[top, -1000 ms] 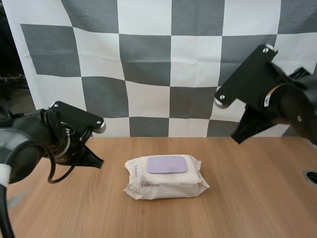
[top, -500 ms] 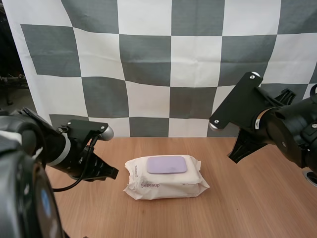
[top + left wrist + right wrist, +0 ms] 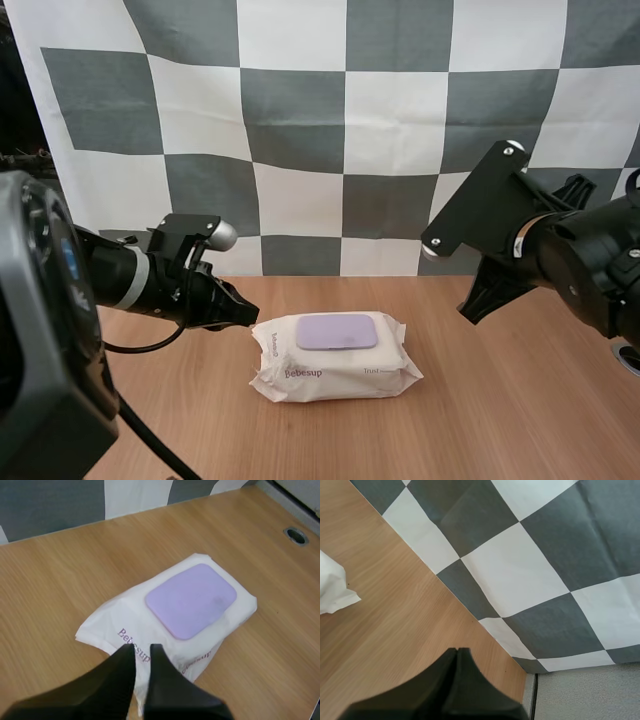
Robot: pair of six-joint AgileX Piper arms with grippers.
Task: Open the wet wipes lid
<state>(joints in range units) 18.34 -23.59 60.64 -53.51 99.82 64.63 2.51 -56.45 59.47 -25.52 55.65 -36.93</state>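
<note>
Wet wipes pack [image 3: 335, 358] flat; left claw [image 3: 142, 650] slightly parted beside it, right claw [image 3: 457, 652] closed aloft.

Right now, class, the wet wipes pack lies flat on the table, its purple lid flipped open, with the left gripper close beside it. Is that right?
Not quite. The purple lid is shut, flat on the wet wipes pack, as the left wrist view shows. The rest holds: the pack lies flat on the table with the left gripper close beside it.
</note>
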